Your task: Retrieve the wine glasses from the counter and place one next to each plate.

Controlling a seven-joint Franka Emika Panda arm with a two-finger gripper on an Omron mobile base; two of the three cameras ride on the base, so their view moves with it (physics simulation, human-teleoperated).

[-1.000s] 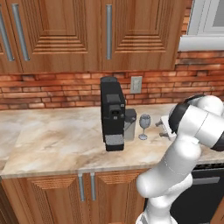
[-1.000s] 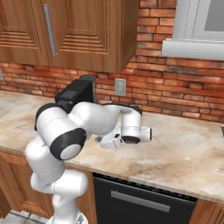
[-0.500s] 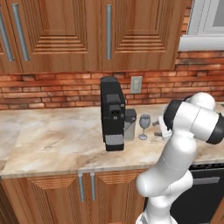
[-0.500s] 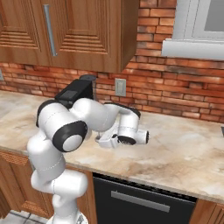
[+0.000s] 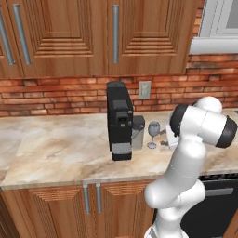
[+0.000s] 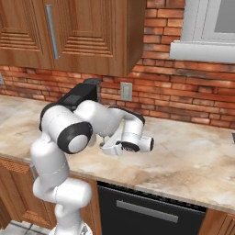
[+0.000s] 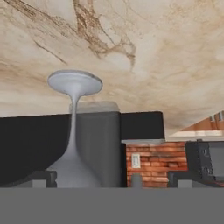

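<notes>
One wine glass (image 5: 154, 134) stands upright on the counter (image 5: 56, 148), stem vertical, just beside the coffee machine (image 5: 119, 120) at its 3 o'clock. The arm folds low, with its hand level at the glass's 3 o'clock. In the hand view the gripper (image 7: 112, 178) is spread wide, the glass (image 7: 75, 131) inside its left fingertip (image 7: 40, 177).

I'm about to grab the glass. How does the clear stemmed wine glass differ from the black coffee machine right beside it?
The clear greyish stemmed wine glass is far shorter than the tall black box-shaped coffee machine. The glass is see-through with a rounded bowl on a thin stem; the machine is opaque and blocky. The glass stands nearer the arm's gripper. Both stand upright on the beige marbled counter.
</notes>
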